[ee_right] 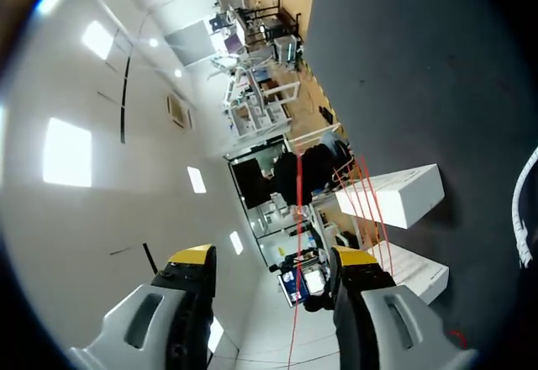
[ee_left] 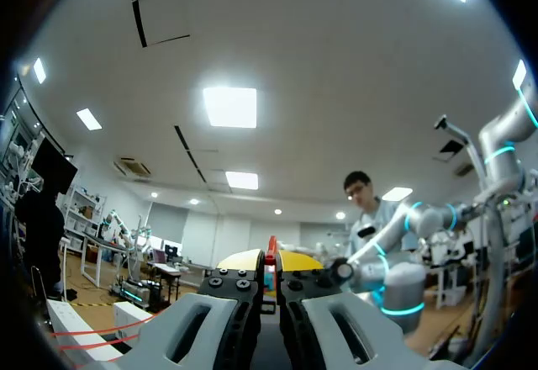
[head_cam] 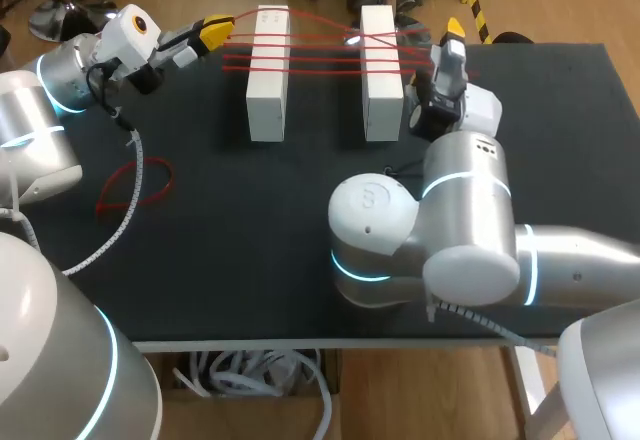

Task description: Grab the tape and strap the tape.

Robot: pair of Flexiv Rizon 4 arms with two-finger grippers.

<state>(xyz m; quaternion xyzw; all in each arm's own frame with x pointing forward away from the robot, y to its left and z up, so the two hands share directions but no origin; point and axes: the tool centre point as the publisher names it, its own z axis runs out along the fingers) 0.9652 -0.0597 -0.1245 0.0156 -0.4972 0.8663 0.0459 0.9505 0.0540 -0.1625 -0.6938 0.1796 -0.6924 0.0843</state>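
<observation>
Two white blocks (head_cam: 268,72) (head_cam: 381,72) stand upright at the back of the black table (head_cam: 250,260). Several strands of red tape (head_cam: 325,55) run across their tops. My left gripper (head_cam: 215,32), left of the blocks, is shut on the tape end; in the left wrist view the red tape (ee_left: 271,246) shows pinched between the yellow tips of that gripper (ee_left: 271,261). My right gripper (head_cam: 453,32) is raised just right of the right block. In its wrist view, my right gripper (ee_right: 275,261) stands open, one red strand (ee_right: 298,303) passing untouched through the gap.
A loose loop of red tape (head_cam: 135,185) lies on the table at the left, crossed by the left arm's white cable (head_cam: 125,205). My right arm's forearm and wrist reach over the middle right of the table.
</observation>
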